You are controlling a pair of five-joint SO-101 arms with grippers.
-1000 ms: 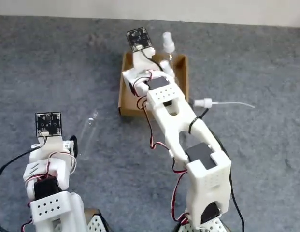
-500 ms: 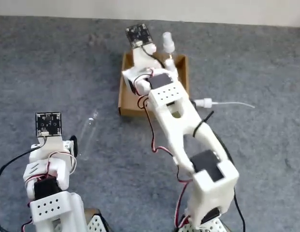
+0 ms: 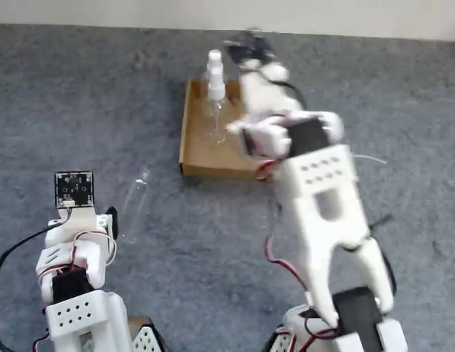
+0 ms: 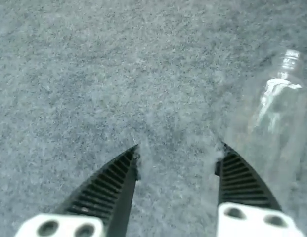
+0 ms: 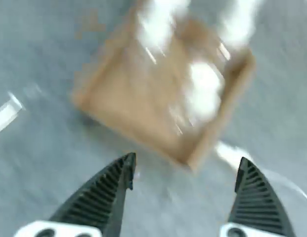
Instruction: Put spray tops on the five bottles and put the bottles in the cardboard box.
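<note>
Carpet [image 3: 80, 95]; arm [image 3: 315, 183] covers cardboard box [image 3: 194, 139] edge.

Light even and diffuse over grey worktop [image 3: 80, 95], moderately bright; no hard shadows. High view: thin dark band beneath cardboard box [image 3: 185, 147] along its 6 o'clock edge. Far end of right arm [image 3: 319, 176], near 12 o'clock, smeared. Right wrist view: box streaked, spray tops [image 5: 237, 24] blown out to white blobs; right pincer [image 5: 185, 165] ribs crisp. Left wrist view: bottle [image 4: 272, 113] shows bright glints; worktop fuzzy beyond it.
</note>
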